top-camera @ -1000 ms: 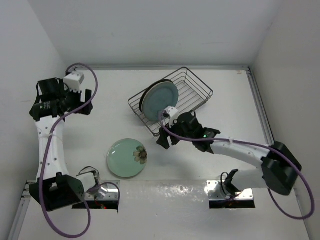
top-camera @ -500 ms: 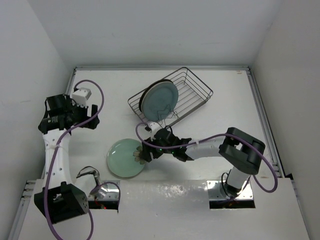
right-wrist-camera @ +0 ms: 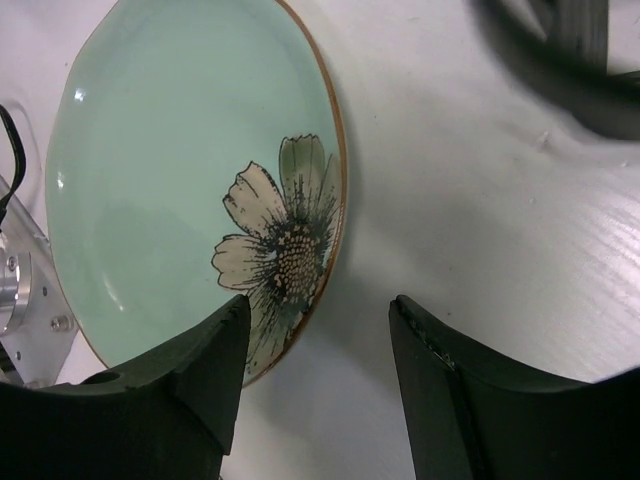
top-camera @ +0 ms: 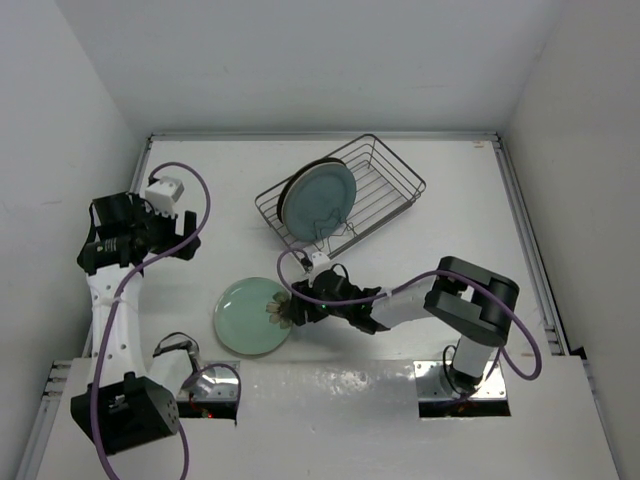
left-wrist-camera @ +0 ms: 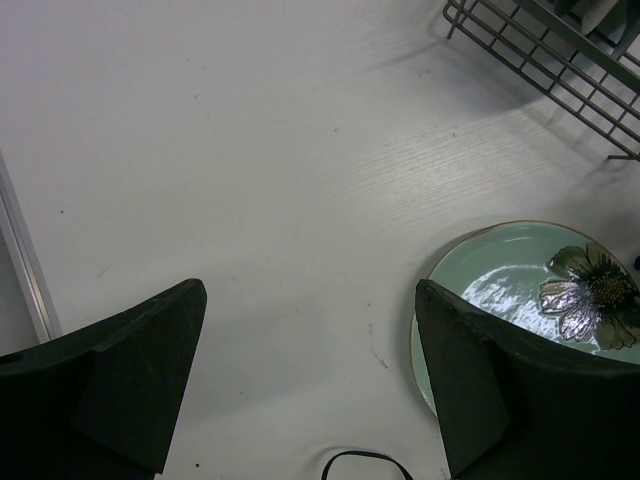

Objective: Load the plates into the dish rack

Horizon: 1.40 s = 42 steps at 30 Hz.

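Note:
The pale green plate [top-camera: 250,316] with a brown flower lies flat on the table near the front. In the right wrist view, the plate [right-wrist-camera: 180,190] fills the upper left. My right gripper [top-camera: 291,311] [right-wrist-camera: 318,335] is open low at its right rim, one finger over the flower edge, the other over bare table. Two plates [top-camera: 318,196] stand on edge at the left end of the dish rack [top-camera: 390,190]. My left gripper [top-camera: 183,236] [left-wrist-camera: 308,330] is open and empty above the table, left of the green plate [left-wrist-camera: 500,290]. The rack's corner [left-wrist-camera: 540,50] shows in the left wrist view.
White walls close in the table at the back and both sides. A metal rail [left-wrist-camera: 20,260] runs along the left edge. The arm bases [top-camera: 205,385] [top-camera: 460,385] sit at the front. A thin black cable loop [left-wrist-camera: 365,462] lies near the left gripper.
My right gripper has moved from the rack's front down and left to the green plate's right rim. My left arm has swung slightly inward toward the table's middle.

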### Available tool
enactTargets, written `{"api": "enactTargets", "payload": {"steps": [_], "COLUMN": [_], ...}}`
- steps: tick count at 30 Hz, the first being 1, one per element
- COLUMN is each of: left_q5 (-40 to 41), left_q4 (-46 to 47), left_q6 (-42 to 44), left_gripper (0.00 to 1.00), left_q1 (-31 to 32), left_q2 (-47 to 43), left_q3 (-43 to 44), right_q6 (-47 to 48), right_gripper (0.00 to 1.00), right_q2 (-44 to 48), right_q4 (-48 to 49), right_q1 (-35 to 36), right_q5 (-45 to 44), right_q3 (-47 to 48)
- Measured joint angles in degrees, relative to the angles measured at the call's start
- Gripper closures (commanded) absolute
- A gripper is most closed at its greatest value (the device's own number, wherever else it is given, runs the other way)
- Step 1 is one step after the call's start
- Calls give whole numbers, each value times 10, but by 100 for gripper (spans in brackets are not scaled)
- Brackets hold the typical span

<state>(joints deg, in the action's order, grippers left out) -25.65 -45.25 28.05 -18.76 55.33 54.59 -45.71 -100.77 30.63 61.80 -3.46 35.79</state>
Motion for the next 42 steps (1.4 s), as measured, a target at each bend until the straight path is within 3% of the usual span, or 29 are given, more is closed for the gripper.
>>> {"api": "enactTargets", "payload": {"steps": [7,11,14,18,25,30,36,42], "left_q5": [-9,-13,-19,-25,-35,-44,-56,-57], "left_q4": [3,3,3,3,5,5,7,12], "left_q6": [2,2,3,4,5,6,6,6], "left_gripper": [17,17,17,17,17,17,17,17], "left_q1": [0,0,0,0,0,0,0,0], "left_q2": [-7,-15,-26,-28,-28,-23,-16,-16], "left_q3": [-1,-2,-2,-2,-2,-2,-2,2], "right_q6": [-17,-31,-38,-43,-31,71,289,474], "right_gripper": [44,53,68,100,100,100,100,100], "right_q2": [-20,-34,-43,-63,-67,-32,33,41], "right_q4": [33,49,55,63,65,-3,-126,-229], "right_q1": [17,17,17,17,17,10,14,17], "right_q5": [-19,-20,-24,-26,4,28,79,108], "right_q3": [5,10,11,23,34,60,164,225]}}
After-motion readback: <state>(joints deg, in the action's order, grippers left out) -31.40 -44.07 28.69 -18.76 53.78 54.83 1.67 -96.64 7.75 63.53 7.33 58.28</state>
